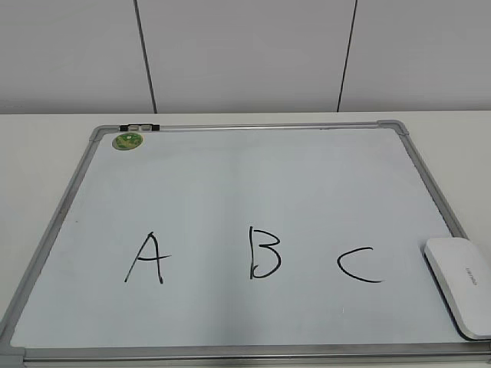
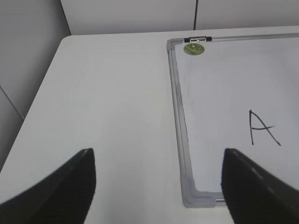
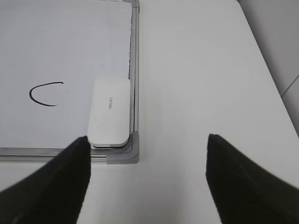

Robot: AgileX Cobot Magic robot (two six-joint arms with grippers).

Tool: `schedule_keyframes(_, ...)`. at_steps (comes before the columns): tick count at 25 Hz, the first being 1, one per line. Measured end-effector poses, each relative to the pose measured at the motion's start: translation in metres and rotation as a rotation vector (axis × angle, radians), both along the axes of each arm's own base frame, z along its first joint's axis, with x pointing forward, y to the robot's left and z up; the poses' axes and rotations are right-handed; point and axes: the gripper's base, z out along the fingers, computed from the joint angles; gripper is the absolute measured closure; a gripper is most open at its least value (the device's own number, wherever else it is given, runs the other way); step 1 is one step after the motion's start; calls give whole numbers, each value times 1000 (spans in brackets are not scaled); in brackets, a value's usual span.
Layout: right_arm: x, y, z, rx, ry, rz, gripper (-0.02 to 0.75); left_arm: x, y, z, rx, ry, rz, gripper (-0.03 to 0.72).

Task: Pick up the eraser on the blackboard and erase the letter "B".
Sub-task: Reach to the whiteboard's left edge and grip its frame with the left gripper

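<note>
**Op:** Exterior view first: where does everything sit?

**Tech:** On the desk (image 1: pixel 46 126) lies the blackboard (image 1: pixel 253 184), with three black letters in a row toward its near edge. The "A" (image 1: pixel 146 258) is on the left, the letter "B" (image 1: pixel 264 252) in the middle, and the "C" (image 1: pixel 359 264) on the right. All three look whole. The eraser (image 1: pixel 462 284) lies in the near right corner of the board, right of the "C" and apart from it, its outer edge over the frame. A small green magnet (image 1: pixel 128 141) sits at the far left corner.

**Op:** And the arms?

**Tech:** Neither shows in the exterior view. The right wrist view has the right gripper (image 3: pixel 147 179) spread wide and empty, hovering over the desk at the board's near right corner, with the eraser (image 3: pixel 110 112) just beyond its left finger. The left gripper (image 2: pixel 156 184) is also spread and empty, over the near left corner, near the "A".

**Op:** So which step?

**Tech:** I'd judge the very start: the eraser is untouched and nothing has been wiped.

**Op:** Next move?

**Tech:** Probably the right arm's job. It would need to shift left and farther in until the eraser sits between the fingers, then descend and close across its narrow width. The frame beside it leaves little room for the outer finger.
</note>
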Motion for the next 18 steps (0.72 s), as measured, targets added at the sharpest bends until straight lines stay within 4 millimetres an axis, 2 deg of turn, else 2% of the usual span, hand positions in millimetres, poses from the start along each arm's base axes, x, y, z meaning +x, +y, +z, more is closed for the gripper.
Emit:
schedule_keyframes(1,0,0,0,0,0,0,147,15,0,11,-2,25,-2,78)
schedule_keyframes(2,0,0,0,0,0,0,147,15,0,11,-2,25,-2,78)
schedule_keyframes(4,0,0,0,0,0,0,147,33,-1,17,-12,60,-7,79)
schedule_keyframes(8,0,0,0,0,0,0,147,79,-6,21,-79,172,-31,85)
schedule_keyframes(18,0,0,0,0,0,0,147,202,-9,-1,-98,507,-47,102)
